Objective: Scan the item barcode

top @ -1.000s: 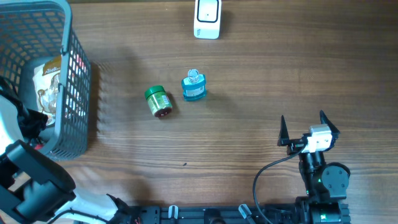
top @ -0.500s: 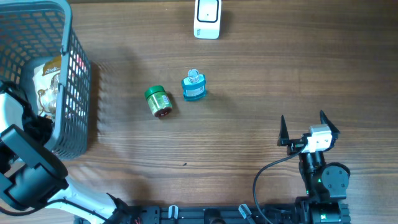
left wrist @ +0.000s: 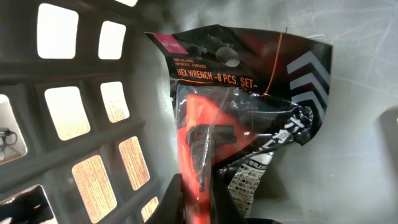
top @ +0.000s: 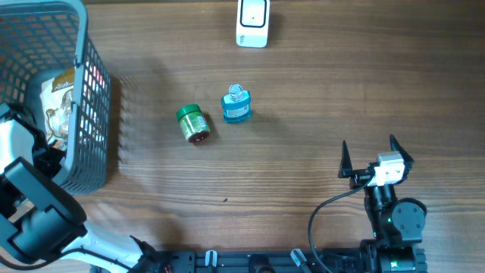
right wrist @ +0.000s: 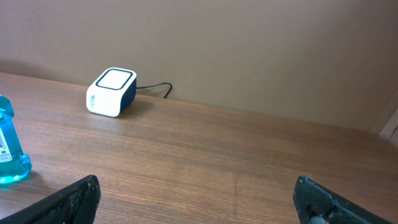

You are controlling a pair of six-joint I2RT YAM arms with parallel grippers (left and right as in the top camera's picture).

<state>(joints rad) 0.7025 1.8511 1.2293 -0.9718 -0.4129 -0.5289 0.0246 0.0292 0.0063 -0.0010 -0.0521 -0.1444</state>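
Down inside the grey plastic mesh basket (top: 95, 114) the left gripper (left wrist: 214, 210) is pinching a red-and-black bagged hex wrench set (left wrist: 236, 112), while the right gripper (top: 373, 161) sits spread wide, well away from the basket.

Inside the basket (top: 97, 114) the left pincer (left wrist: 217, 210) has little room: the lattice wall stands close on one side, and the hex wrench packet (left wrist: 236, 106) pinched in its jaws fills the space ahead. Right of the basket runs a bare strip of surface (top: 144, 167). Beyond it, a green jar (top: 192, 123) and a blue bottle (top: 236, 105) stand just beside each other. Far from the basket, the wide-spread right pincer (top: 369, 145) faces unobstructed wood.
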